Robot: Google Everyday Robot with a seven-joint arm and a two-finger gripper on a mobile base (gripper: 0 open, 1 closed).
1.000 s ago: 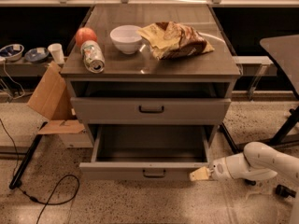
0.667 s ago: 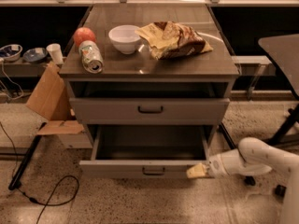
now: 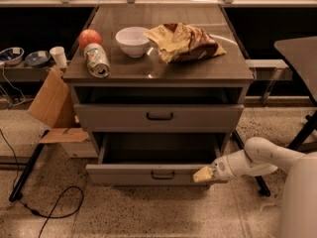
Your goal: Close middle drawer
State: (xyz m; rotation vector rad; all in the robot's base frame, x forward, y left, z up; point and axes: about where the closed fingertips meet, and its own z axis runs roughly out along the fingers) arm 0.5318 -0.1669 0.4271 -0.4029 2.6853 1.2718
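The middle drawer (image 3: 148,173) is pulled out from the grey cabinet, its empty inside showing, with a small dark bar handle (image 3: 162,175) on its flat front. The drawer above it (image 3: 158,116) has a taller front and sits nearly in. The lowest drawer is hidden below the open one. My gripper (image 3: 202,175), with yellowish fingertips held together, is on a white arm that comes in from the right. It is at the right end of the open drawer's front, touching or almost touching it, and it holds nothing.
On the cabinet top (image 3: 218,68) are a red apple (image 3: 89,36), a tipped can (image 3: 97,60), a white bowl (image 3: 132,40) and a chip bag (image 3: 185,43). A cardboard box (image 3: 52,105) and a cable (image 3: 54,202) lie at the left. A table leg (image 3: 302,133) stands at the right.
My gripper has moved left along the floor side to the right end of the open drawer's front. The drawer is a little less far out than before.
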